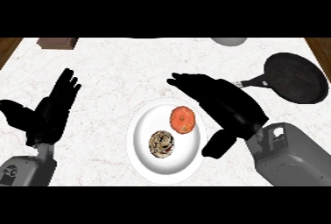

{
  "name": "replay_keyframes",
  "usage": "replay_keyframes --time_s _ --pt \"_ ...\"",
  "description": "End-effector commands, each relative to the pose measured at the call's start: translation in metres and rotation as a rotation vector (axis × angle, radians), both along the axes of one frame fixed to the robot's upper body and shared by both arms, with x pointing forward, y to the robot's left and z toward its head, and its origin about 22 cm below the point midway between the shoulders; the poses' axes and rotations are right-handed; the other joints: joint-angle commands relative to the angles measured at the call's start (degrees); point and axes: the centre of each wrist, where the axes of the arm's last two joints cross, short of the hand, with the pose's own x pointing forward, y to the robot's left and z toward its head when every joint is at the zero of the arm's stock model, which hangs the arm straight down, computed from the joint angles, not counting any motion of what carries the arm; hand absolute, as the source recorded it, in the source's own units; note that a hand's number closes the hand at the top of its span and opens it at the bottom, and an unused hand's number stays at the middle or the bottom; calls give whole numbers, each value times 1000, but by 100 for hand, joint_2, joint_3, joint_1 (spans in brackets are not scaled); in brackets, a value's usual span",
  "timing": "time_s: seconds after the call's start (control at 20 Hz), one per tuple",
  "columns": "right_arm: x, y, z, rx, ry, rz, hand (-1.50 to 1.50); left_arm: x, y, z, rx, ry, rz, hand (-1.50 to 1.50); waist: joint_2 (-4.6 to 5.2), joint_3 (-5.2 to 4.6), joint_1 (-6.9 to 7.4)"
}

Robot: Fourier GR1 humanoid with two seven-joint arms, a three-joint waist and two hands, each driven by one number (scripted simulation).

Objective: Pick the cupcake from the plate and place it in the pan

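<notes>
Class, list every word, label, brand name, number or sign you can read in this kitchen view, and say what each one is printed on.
None: nothing readable shows on the plate, the pan, the cupcake or the brown block at the far edge.
A small dark mark on the left forearm cannot be read.

Left hand (48,114): matte black all over, flat slab-like palm, long slender tapered fingers, a thicker thumb set off to one side. No markings visible on the black surfaces.

Left forearm (26,171): mid-grey boxy casing with rounded edges, joined to the hand by a narrower grey wrist stub. A small dark marking sits on its outer face; too small to read.

Right hand (223,105): same matte black, broad palm, fingers and thumb of the same build.

Right forearm (294,159): larger grey housing, smooth panels, a lighter rounded collar with a dark recess at the wrist end.
</notes>
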Motion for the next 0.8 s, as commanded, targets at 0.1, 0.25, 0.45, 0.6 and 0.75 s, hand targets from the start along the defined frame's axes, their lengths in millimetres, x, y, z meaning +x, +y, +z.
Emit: replay_keyframes --time_s 0.1,0.25,0.45,0.6,0.75 --pt "2 28 -25 -309 211 63 -150 1 -2 7 -7 0 18 0 3 3 -28" --pt "-3 43 -14 -375 227 84 -150 -3 -1 11 -17 8 11 0 -16 8 -69" --pt "-17 51 -12 -390 204 99 -150 -19 3 5 -3 12 14 0 -17 11 -79" --pt "-32 62 -19 -496 140 116 -150 -16 10 -13 -1 27 15 0 -11 10 -90" --pt "-33 75 -22 -548 76 71 -150 1 9 5 9 11 18 0 -5 11 -106"
